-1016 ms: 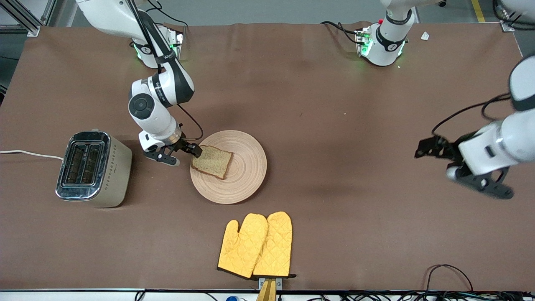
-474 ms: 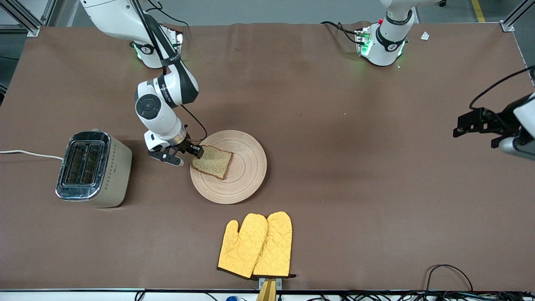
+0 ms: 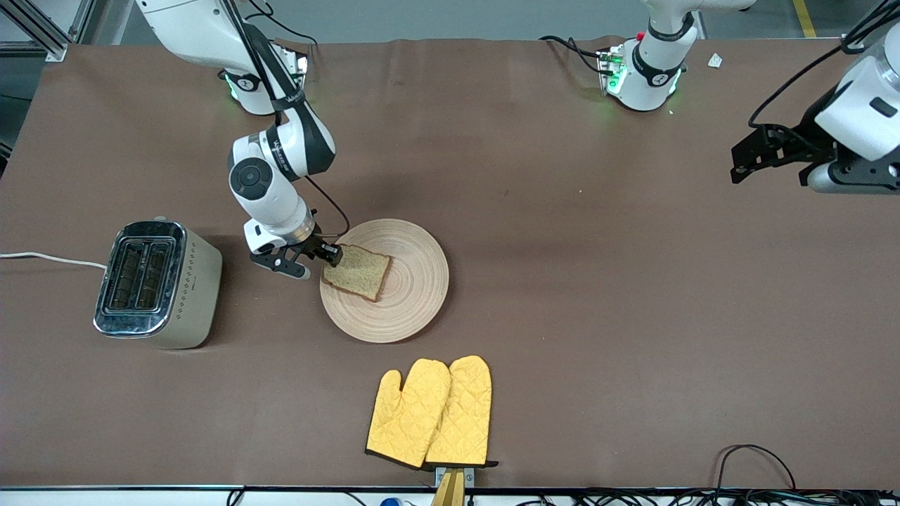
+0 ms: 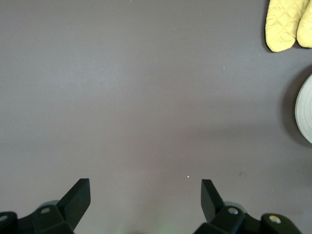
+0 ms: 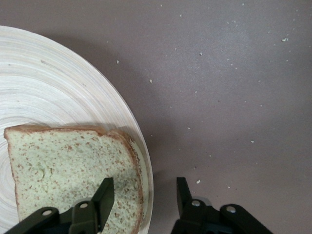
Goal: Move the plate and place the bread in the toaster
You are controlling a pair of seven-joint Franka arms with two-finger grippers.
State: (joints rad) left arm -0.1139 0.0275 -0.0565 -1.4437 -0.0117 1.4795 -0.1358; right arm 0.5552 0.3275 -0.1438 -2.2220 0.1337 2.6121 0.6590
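Note:
The round beige plate (image 3: 411,295) lies mid-table with the bread (image 3: 358,270) on the part toward the toaster (image 3: 158,284). My right gripper (image 3: 316,261) is down at the plate's rim on that side. In the right wrist view, one finger of the right gripper (image 5: 142,187) is over the bread (image 5: 63,161). The other finger is outside the plate (image 5: 58,87), over the cloth, with a gap showing. My left gripper (image 3: 756,158) hangs open and holds nothing, high over the left arm's end of the table. Below the left gripper (image 4: 145,187) is only bare cloth.
A pair of yellow oven mitts (image 3: 429,411) lies nearer to the front camera than the plate. The toaster's white cord (image 3: 49,258) runs off the table's edge. Crumbs dot the cloth beside the plate. The left wrist view catches the mitts (image 4: 287,22) and the plate's edge (image 4: 306,114).
My right gripper's jaws have narrowed around the plate's rim and the bread's edge. The left arm has swung up and away from the front camera, along its end of the table.

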